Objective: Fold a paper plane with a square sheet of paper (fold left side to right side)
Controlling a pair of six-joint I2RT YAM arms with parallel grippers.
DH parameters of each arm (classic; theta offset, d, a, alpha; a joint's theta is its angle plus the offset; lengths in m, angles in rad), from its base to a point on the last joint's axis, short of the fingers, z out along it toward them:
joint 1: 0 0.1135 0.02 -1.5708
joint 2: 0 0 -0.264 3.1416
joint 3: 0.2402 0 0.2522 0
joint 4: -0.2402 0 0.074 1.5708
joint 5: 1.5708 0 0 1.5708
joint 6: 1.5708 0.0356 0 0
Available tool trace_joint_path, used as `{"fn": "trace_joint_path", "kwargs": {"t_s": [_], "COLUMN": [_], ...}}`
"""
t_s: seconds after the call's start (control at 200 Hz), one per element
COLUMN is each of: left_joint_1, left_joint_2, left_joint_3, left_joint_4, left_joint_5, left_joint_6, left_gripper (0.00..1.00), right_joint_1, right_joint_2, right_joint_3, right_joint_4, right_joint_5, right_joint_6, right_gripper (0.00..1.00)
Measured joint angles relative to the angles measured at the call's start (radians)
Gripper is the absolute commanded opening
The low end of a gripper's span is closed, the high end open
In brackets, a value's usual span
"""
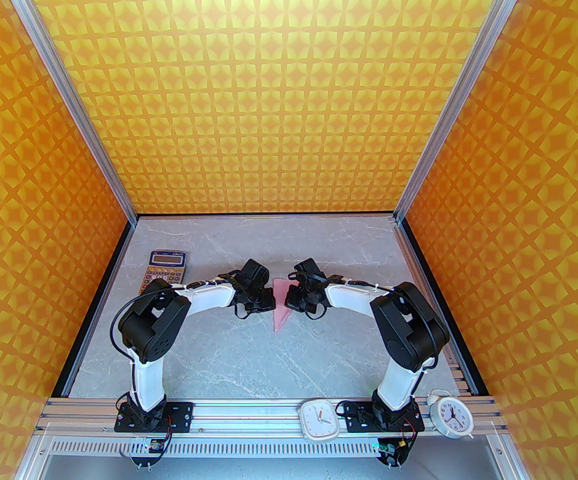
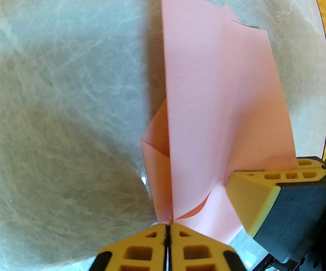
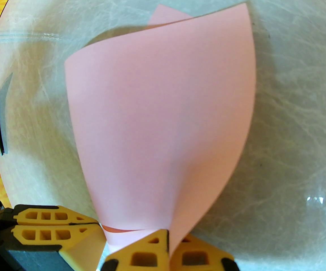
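The pink paper (image 1: 280, 303) is in the middle of the grey bench (image 1: 249, 348), between the two arms. Both arms bend in toward it, one from each side. The paper is already folded. It looks long and thin from above, with a sharp point at the near end.

The left pincer (image 2: 167, 227) is squeezed tight. Its two yellow fingers press together, and a pointy bit of the paper is caught right at their tips. In the left wrist view the paper stands up from there like a tall flap. Smaller folded bits peek out on its left side and at its far end.

The right pincer (image 3: 168, 236) is squeezed tight too. It grips the paper's edge between its fingers. In the right wrist view the paper curves up and over like a big round sail, with a shadow on the bench under it. The two pincers are close beside each other.

A calculator (image 1: 165, 265) with orange keys lies far back on the left. A square white clock (image 1: 319, 420) and a round white clock (image 1: 448, 414) sit on the near rail by the right arm's base.
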State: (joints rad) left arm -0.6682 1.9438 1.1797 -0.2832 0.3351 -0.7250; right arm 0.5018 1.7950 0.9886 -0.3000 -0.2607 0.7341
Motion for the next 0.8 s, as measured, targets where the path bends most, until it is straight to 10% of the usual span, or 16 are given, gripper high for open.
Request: {"fn": "trace_joint_path", "kwargs": {"t_s": [0.8], "left_joint_1": [0.028], "left_joint_2": [0.0], "left_joint_3": [0.008], "left_joint_4": [0.065], "left_joint_5": [0.061], "left_joint_6": [-0.008], "left_gripper": [0.0], "right_joint_1": [0.0], "right_joint_2": [0.0], "right_joint_3": [0.0], "right_joint_4": [0.001], "right_joint_5": [0.0], "right_joint_6": [0.0], "right_gripper": [0.0]}}
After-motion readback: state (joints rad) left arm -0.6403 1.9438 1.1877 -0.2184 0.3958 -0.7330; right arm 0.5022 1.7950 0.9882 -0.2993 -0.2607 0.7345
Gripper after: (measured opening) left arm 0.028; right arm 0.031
